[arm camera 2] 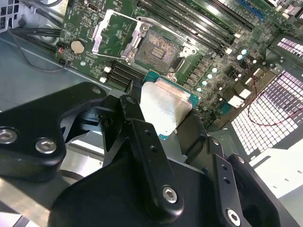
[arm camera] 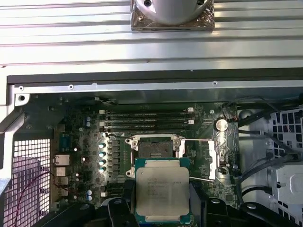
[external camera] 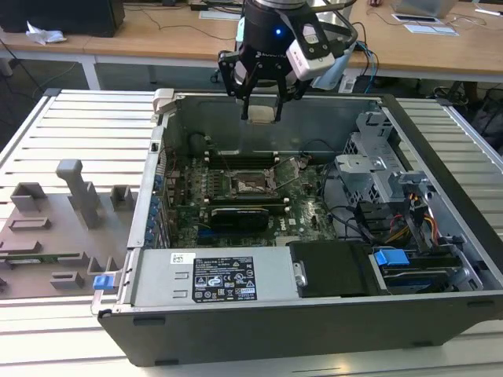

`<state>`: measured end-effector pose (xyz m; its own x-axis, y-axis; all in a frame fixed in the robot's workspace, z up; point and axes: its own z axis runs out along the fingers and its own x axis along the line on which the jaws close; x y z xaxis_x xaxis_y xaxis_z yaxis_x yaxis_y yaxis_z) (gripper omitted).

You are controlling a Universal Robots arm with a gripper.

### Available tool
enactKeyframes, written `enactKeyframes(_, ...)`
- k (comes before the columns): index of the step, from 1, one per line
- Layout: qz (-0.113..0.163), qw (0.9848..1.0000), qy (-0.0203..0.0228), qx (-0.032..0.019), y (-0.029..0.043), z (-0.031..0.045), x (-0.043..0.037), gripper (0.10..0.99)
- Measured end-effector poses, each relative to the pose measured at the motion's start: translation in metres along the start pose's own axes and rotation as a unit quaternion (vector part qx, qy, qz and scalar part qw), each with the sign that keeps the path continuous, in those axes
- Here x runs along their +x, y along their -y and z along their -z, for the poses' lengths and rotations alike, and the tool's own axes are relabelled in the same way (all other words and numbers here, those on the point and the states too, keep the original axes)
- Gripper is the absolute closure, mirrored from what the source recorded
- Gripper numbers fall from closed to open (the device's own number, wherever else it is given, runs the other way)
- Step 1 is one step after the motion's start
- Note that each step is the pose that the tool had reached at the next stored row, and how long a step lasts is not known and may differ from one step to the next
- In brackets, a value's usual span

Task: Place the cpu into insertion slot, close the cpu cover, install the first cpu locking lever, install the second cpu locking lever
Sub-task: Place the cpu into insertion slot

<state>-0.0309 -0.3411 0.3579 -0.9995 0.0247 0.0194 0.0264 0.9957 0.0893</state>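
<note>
Slatted metal table (external camera: 86, 129): open computer case (external camera: 259, 330) at centre; grey fixture board (external camera: 47, 251) lies flat at case's 9 o'clock, exterior view.

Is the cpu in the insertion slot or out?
Out: the gripper holds the cpu above the board; the insertion slot lies bare.

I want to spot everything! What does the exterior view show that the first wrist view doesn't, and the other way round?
The exterior view adds the whole computer case, its labelled power supply, the grey parts tray at the exterior view's left and the robot arm overhead. The first wrist view adds the round coin battery and the printed top of the cpu. Both share the cpu gripped between the fingers, the empty insertion slot and the cpu cover standing open.
</note>
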Motion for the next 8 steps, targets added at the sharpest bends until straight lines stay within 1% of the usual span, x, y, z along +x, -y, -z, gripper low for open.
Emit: enactKeyframes(8,0.000,1.0000,0.0000,0.0000,0.0003,-0.0030,-0.0001,0.545)
